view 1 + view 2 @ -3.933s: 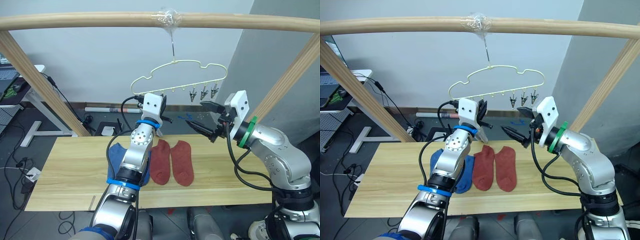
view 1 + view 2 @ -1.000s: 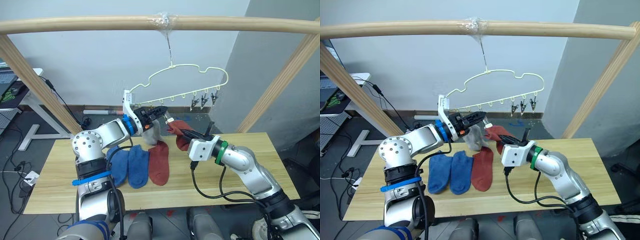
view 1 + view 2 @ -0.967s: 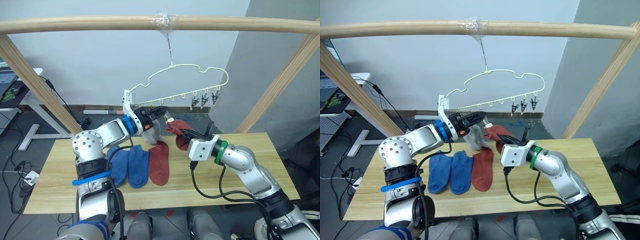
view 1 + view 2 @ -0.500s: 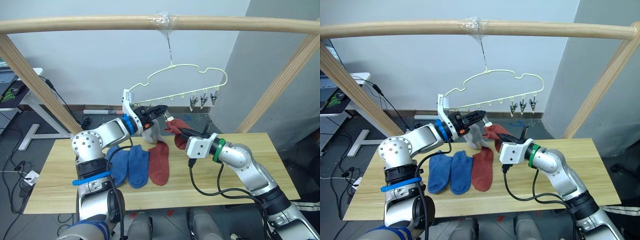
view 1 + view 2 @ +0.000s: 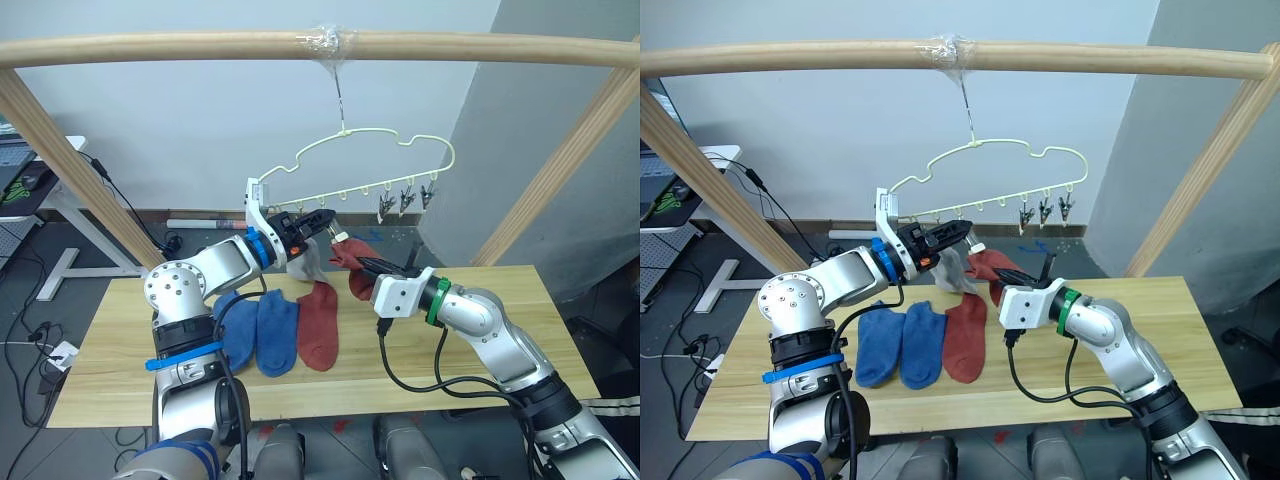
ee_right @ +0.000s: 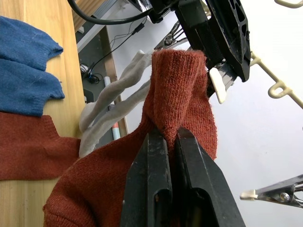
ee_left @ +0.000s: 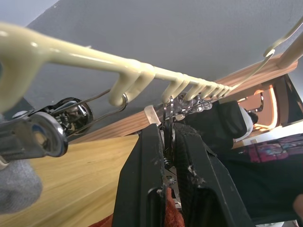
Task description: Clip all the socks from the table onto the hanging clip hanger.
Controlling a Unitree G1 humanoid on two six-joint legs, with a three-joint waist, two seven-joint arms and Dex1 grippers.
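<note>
Red sock (image 6: 182, 94), cuff up toward clip (image 7: 166, 120)

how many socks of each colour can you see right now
blue socks: 2
red socks: 2
grey socks: 2
total: 6

The clip (image 7: 166, 124) sits mostly hidden between the left gripper's fingers (image 7: 142, 179); the red sock (image 6: 180, 118) runs off at 6 o'clock.
</note>
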